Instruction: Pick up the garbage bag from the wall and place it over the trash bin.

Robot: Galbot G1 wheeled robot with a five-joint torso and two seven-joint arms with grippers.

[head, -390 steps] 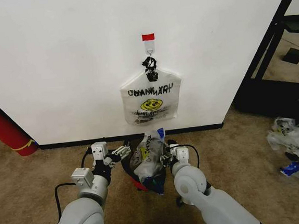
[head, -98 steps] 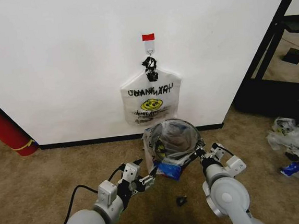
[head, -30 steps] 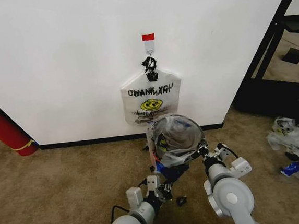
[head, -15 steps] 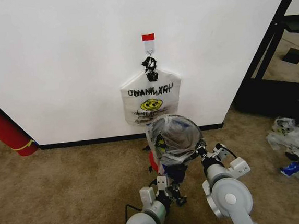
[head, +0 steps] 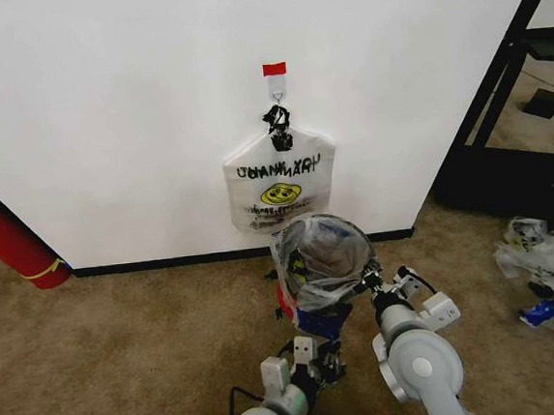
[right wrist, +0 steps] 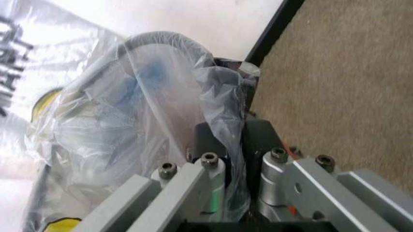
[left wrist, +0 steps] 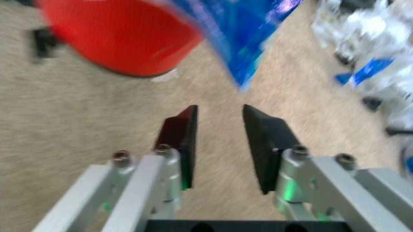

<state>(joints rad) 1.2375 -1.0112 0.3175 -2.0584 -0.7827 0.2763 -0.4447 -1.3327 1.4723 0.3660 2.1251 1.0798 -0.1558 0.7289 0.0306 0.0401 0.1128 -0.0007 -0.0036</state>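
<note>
The garbage bag [head: 332, 261], thin clear plastic with blue patches, lies spread over the rim of the trash bin [head: 285, 302], which stands on the carpet by the wall [head: 103, 106]. My right gripper [head: 367, 279] is at the bin's right rim, shut on a fold of the garbage bag [right wrist: 223, 111]. The left gripper [head: 314, 353] hangs low in front of the bin. In the left wrist view the left gripper [left wrist: 219, 118] is open and holds nothing, just short of the bin's red base [left wrist: 123, 38] and a blue patch of the bag [left wrist: 248, 34].
A similar white smiley bag [head: 280, 183] hangs from the wall hook [head: 277, 93] under a red tape strip [head: 275, 68]. A red cylinder [head: 8, 241] leans at the left. Plastic wrappers [head: 543, 257] lie heaped at the right, beside a black frame [head: 502, 120].
The bag, earlier crumpled in the bin between both grippers, now lies spread over the rim. My left gripper has let go and moved low to the bin's front; the right keeps its hold.
</note>
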